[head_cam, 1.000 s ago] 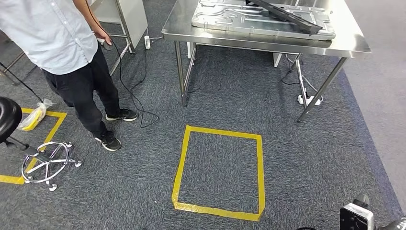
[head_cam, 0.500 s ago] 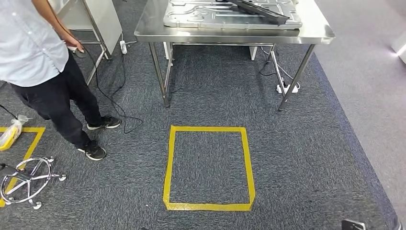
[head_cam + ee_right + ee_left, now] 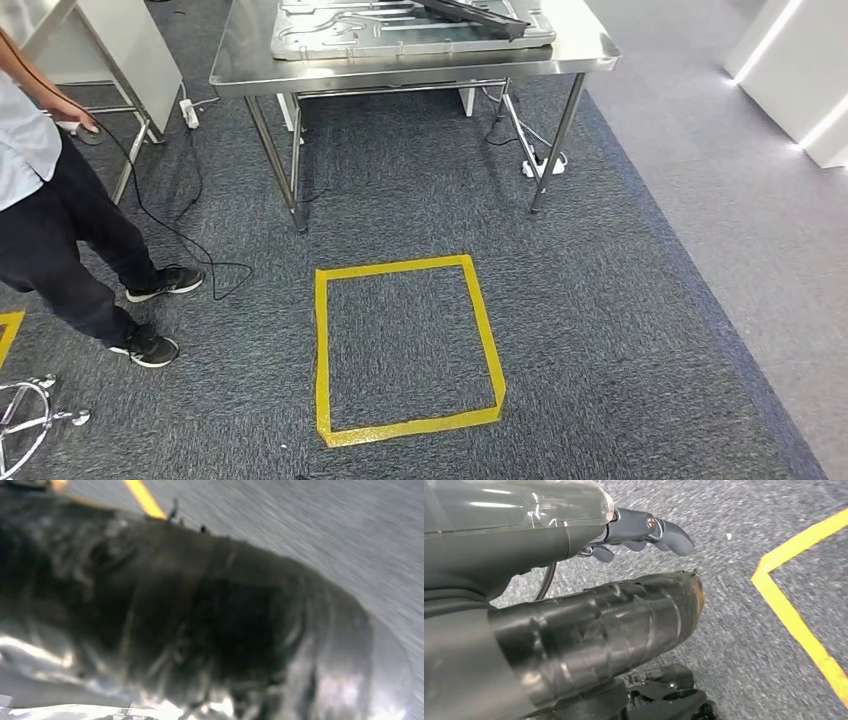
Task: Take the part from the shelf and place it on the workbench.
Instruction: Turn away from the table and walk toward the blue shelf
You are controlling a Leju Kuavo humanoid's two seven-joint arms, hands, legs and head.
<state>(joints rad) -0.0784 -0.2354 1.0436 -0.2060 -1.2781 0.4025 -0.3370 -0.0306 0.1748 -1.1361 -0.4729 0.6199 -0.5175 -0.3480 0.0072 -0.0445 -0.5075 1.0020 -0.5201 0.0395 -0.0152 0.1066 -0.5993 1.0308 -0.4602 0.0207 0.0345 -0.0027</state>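
The table (image 3: 400, 68) is polished steel with a smooth, shiny top. The floor (image 3: 620, 300) is rough grey carpet with glossy yellow tape (image 3: 322, 350). The left hand (image 3: 644, 532) looks like smooth matt grey plastic.

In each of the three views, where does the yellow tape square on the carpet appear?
Head view: the yellow tape square lies in the lower middle, in front of the steel table.
Left wrist view: one corner and two edges of it run along the right side, beyond the left robot hand.
Right wrist view: a short yellow strip near the top edge.
Shared landmark: the grey carpet.
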